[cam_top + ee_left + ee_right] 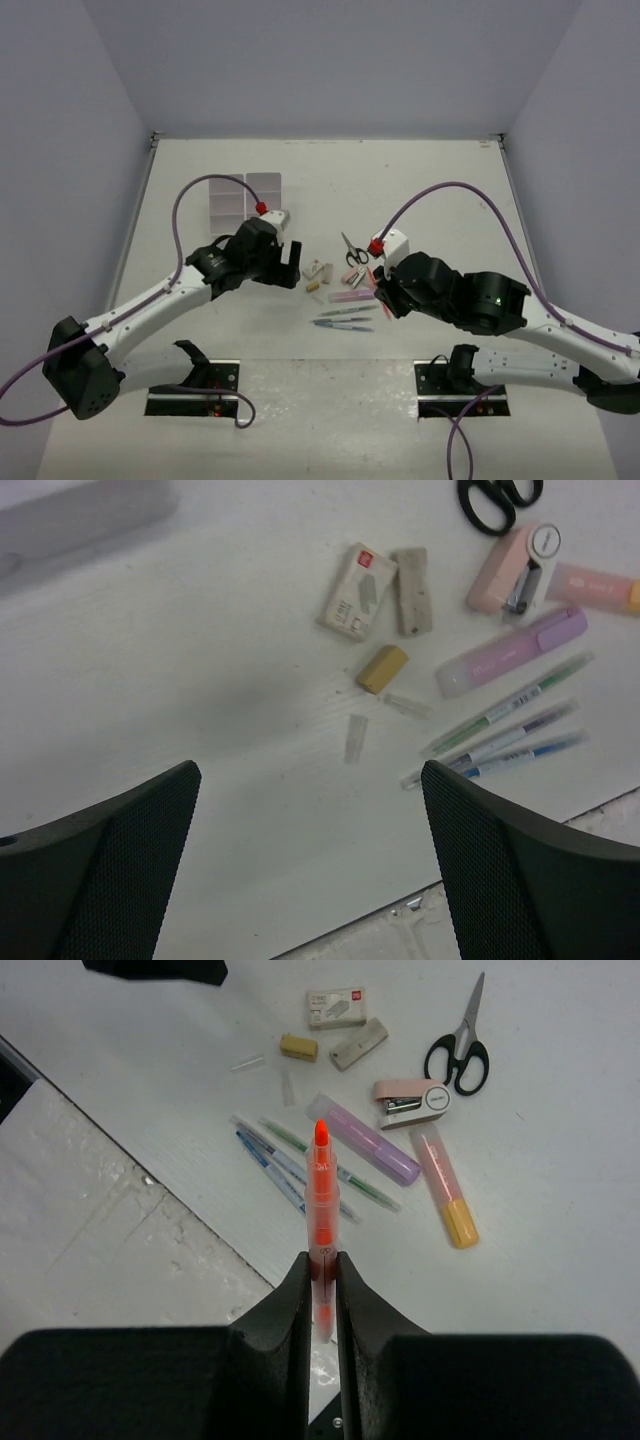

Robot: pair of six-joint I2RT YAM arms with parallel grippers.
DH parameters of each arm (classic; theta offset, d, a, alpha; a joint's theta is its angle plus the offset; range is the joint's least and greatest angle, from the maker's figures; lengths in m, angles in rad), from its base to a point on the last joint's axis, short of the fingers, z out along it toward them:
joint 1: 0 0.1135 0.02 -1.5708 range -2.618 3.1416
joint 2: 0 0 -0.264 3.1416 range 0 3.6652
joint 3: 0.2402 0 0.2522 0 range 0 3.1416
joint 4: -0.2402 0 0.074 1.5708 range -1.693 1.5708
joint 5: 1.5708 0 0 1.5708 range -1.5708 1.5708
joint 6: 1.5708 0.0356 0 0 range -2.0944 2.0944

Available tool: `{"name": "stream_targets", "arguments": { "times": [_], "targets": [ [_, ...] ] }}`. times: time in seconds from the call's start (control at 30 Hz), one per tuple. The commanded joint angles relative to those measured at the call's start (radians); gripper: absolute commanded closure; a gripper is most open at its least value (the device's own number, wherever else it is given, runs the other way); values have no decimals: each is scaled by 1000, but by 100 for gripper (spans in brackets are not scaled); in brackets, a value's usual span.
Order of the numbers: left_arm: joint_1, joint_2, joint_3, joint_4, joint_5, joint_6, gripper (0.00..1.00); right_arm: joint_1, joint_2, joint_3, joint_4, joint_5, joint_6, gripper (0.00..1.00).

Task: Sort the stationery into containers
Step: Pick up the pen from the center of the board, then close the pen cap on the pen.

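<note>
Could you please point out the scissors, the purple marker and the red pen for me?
scissors (463, 1036): right wrist view, pivot.
purple marker (368, 1140): right wrist view, mid-barrel.
red pen (320, 1210): right wrist view, barrel.

The white surface (420, 180) is smooth across its far and middle parts, while a strip (330, 410) along the surface's near edge looks rougher and mottled. Pale lilac walls (330, 60) rise from the surface's left, far and right edges, closing it in on three sides.
</note>
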Motion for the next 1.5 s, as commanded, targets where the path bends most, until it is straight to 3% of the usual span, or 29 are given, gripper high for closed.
{"name": "stream_targets", "arguments": {
  "times": [0.0, 0.27, 0.5, 0.67, 0.83, 1.03, 1.13, 1.47],
  "targets": [
    [-101, 48, 37, -25, -39, -63, 6, -11, 19, -10, 14, 47, 83, 100],
    [-149, -5, 17, 6, -137, -274, 7, -16, -67, -88, 74, 52, 93, 100],
    [-171, 184, 74, -12, -100, -144, 23, -26, -157, -110, 74, 37, 101, 100],
    [-200, 187, 63, -14, -101, -138, 24, -32, -152, -113, 76, 29, 102, 100],
    [-206, 158, 63, -3, -108, -131, 15, -35, -92, -122, 72, 16, 93, 100],
    [-206, 203, 69, -22, -106, -65, 25, -40, -81, -119, 63, 6, 85, 100],
    [-207, 225, 67, -27, -91, -41, 38, -44, -81, -115, 58, -11, 76, 100],
    [-206, 266, 93, -46, -25, 45, 40, -52, -19, -77, -12, -55, 31, 100]
  ]
}}
